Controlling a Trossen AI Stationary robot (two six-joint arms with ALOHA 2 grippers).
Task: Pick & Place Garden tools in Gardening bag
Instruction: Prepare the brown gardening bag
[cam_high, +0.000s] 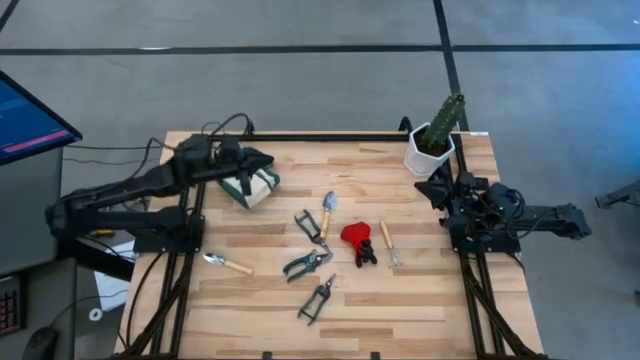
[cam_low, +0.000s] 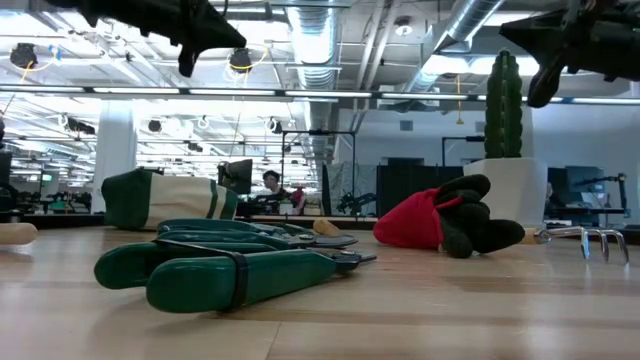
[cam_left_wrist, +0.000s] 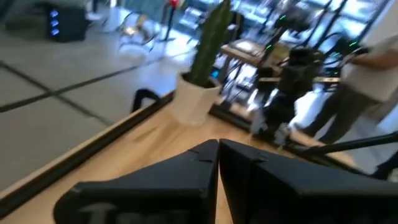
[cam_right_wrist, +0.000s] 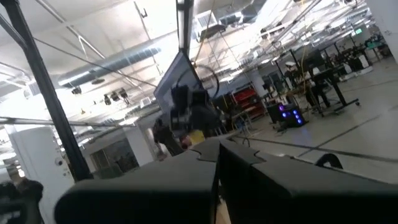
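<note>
Tools all out, bag (cam_high: 250, 186) lying flat.
Left gripper (cam_high: 262, 160) over it, right gripper (cam_high: 428, 189) parked, both closed and empty; I'd open wide before grabbing the trowel (cam_high: 326, 213).

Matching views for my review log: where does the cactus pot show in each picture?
High view: cactus pot at the table's far right corner.
Low view: right of centre, behind the red-and-black glove.
Left wrist view: on the table's edge.
Right wrist view: not in it.
Shared landmark: the wooden table.

Wooden table (cam_high: 420, 300): gardening bag (cam_high: 252, 187), cactus pot (cam_high: 431, 148), trowels, green-handled shears (cam_high: 307, 262), red-and-black glove (cam_high: 357, 240).
</note>
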